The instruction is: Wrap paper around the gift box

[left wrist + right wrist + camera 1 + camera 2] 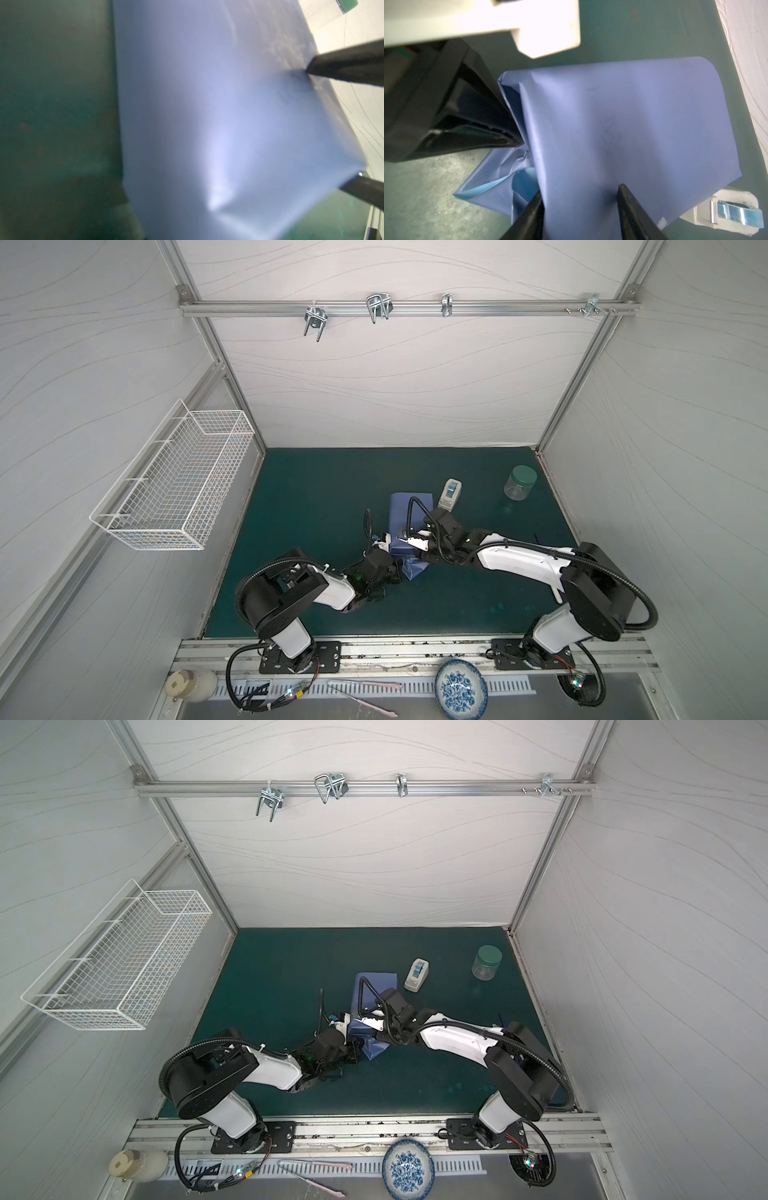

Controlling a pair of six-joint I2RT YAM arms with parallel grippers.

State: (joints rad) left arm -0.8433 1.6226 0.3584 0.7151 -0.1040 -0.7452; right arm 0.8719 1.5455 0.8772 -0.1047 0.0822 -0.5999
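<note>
Pins the paper (623,114), draped over the unseen gift box, directly beneath the spread right tool (579,190). Sets the left tool (518,143), tips pressed together, against the crumpled end flap (522,159); likely the nearer arm for tucking.

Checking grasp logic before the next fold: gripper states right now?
Left gripper: shut, pinching the paper.
Right gripper: open, fingers apart, tips on the paper.
</note>
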